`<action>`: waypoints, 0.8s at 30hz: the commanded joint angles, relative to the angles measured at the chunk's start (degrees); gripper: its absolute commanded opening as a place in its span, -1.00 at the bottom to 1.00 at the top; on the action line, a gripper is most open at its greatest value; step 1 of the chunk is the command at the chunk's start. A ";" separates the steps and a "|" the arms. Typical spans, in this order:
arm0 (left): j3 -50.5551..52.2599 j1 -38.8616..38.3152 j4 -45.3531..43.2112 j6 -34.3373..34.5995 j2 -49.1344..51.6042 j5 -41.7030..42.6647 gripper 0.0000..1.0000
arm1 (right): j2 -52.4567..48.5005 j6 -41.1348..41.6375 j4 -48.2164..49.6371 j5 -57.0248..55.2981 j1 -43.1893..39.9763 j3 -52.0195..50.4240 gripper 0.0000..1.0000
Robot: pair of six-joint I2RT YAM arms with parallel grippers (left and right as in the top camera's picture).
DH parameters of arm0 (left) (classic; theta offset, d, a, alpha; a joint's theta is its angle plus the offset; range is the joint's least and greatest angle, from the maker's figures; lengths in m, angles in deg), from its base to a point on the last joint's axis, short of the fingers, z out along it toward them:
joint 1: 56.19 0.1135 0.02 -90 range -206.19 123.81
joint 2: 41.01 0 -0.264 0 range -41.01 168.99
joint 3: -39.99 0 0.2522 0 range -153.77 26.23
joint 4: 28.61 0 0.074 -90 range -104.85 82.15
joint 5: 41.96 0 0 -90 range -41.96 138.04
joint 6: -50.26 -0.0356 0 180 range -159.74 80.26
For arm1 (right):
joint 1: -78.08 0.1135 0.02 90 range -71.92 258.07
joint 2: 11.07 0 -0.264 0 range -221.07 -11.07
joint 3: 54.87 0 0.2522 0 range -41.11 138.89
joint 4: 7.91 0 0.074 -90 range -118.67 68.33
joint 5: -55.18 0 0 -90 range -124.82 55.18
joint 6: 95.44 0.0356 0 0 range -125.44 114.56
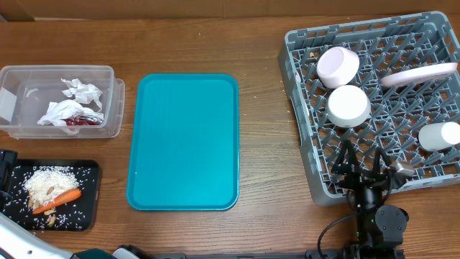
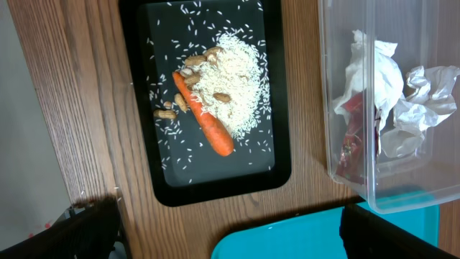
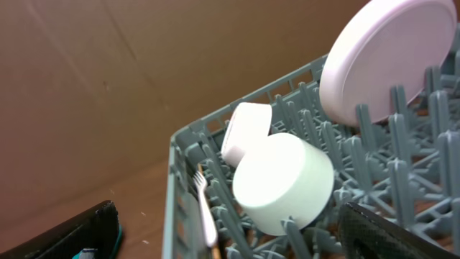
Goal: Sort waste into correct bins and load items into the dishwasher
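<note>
Right gripper (image 1: 364,162): jaws spread wide, nothing between them.
Right arm pose: reaches in from the near table edge, with its fingers over the near rim of the grey dish rack (image 1: 392,119).
Rack contents relative to right gripper: the white bowl (image 1: 348,106) sits just ahead of the fingers. The pale pink bowl (image 1: 338,66) is just beyond it, and the pink plate (image 1: 419,75) stands on edge further back. The white cup (image 1: 440,136) sits toward the right rim. The white fork (image 3: 204,208) lies along the rack wall, near the left finger.
Left gripper (image 2: 230,216): jaws spread wide, holding nothing.
Left arm pose: hangs above the near left corner of the table, wrist camera facing down.
Black tray (image 2: 223,191): below and ahead of the left fingers. It holds the rice heap (image 2: 233,83) and the carrot piece (image 2: 203,124), which rests against the rice.
Clear tub (image 2: 330,86): just beside the black tray, apart from the fingers. It holds crumpled napkins (image 2: 392,101) and the red wrapper (image 2: 352,144).
Teal tray (image 1: 183,140): between the bins and the rack.
</note>
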 commanded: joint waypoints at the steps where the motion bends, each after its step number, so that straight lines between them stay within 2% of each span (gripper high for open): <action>1: -0.11 0.20 -0.04 0.35 -0.46 0.00 0.99 | 0.61 -9.03 0.07 0.90 -0.11 -0.61 1.00; 9: -0.11 0.20 -0.04 0.35 -0.46 0.00 0.99 | 0.61 -10.64 -0.09 3.30 -0.11 -0.61 1.00; 24: -0.11 0.20 -0.04 0.35 -0.46 0.00 0.99 | 0.61 -10.69 0.15 0.44 -0.11 -0.59 1.00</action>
